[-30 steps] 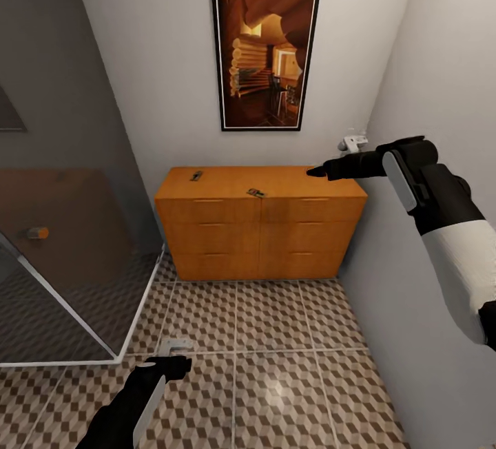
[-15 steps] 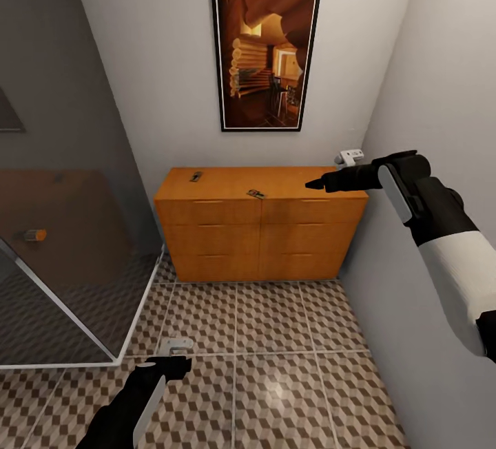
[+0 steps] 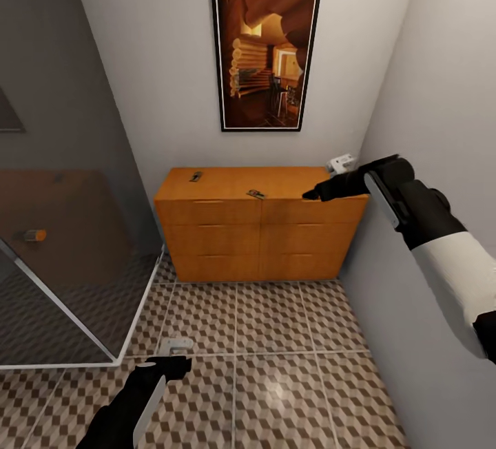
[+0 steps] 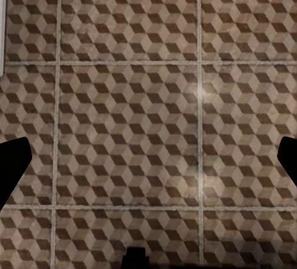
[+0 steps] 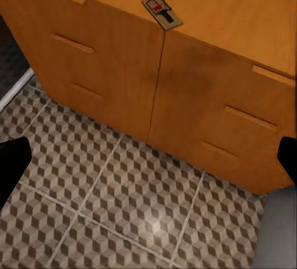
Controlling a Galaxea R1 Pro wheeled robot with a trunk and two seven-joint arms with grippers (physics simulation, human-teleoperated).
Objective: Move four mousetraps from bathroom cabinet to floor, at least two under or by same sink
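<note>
Right gripper (image 3: 311, 194), at centre right of the head view, hovers over the front right edge of the cabinet (image 3: 260, 232), fingers spread wide and holding nothing. Two mousetraps lie on the cabinet top: one (image 3: 255, 193) at the front edge mid-frame, another (image 3: 196, 175) toward the back left. Left gripper (image 3: 180, 364) hangs low at the bottom left, spread wide and empty above the bathroom floor (image 3: 275, 339).
</note>
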